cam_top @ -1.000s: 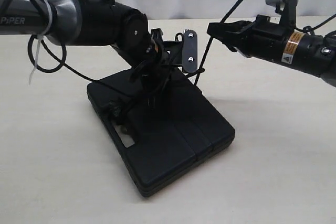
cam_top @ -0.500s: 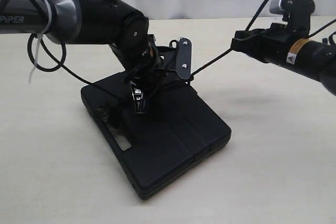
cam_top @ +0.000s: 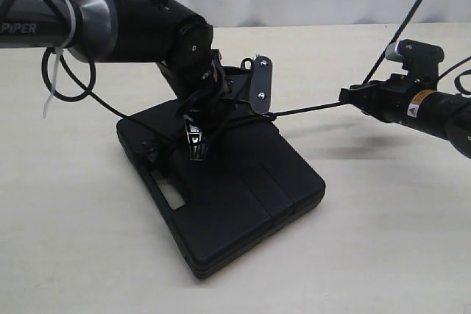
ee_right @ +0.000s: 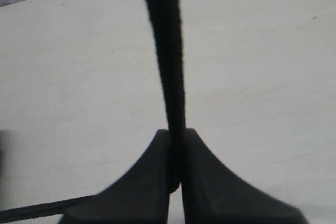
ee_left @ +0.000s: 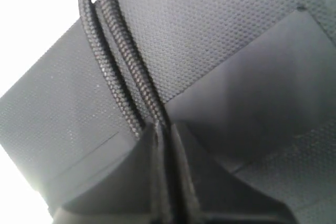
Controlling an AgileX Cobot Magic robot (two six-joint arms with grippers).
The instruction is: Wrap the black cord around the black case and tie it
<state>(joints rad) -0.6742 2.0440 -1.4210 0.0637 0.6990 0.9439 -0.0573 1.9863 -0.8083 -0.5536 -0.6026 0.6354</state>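
While left hand (ee_left: 163, 129) and right hand (ee_right: 176, 135) each clamp the cord (cam_top: 309, 108) taut at mid-frame, the case (cam_top: 243, 196) looks wrapped, the tying unfinished.

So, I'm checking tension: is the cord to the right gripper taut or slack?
Taut: the cord runs in a straight line from the case to the right gripper.

One case (cam_top: 243, 196), one cord (cam_top: 309, 109)
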